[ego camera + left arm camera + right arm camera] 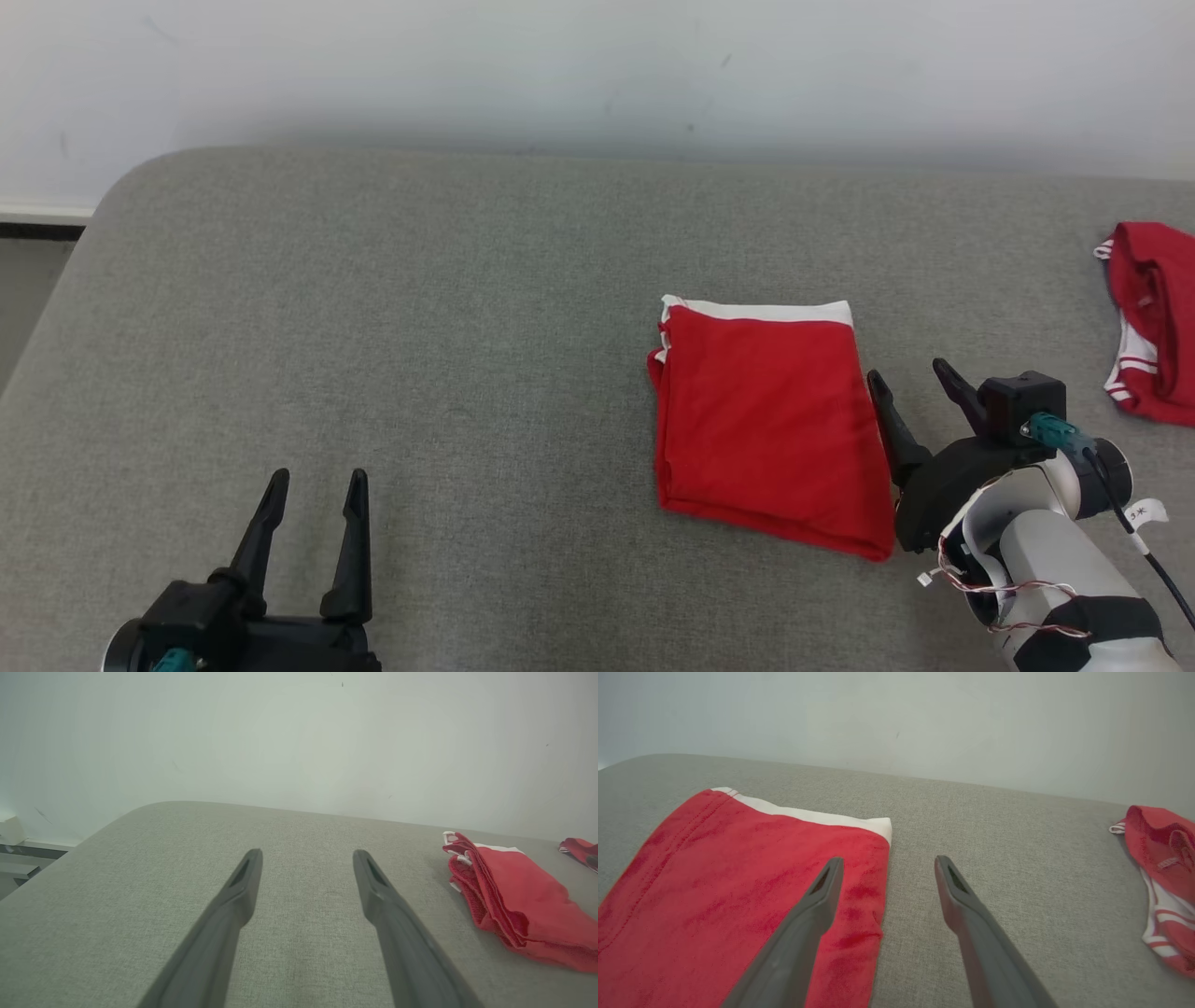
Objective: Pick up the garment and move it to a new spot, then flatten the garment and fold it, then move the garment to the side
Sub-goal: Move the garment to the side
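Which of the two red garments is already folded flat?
The red garment beside the right gripper, a neat rectangle with a white band at its far edge. The other garment, farther right, lies crumpled.

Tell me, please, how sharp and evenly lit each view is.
Head view: soft, even light, the folded garment crisp, a faint shadow under the wall. Left wrist view: the left end effector blurs toward the lens, and the surface looks bowed. Right wrist view: the right end effector is likewise soft; the garment's weave reads fairly clear.
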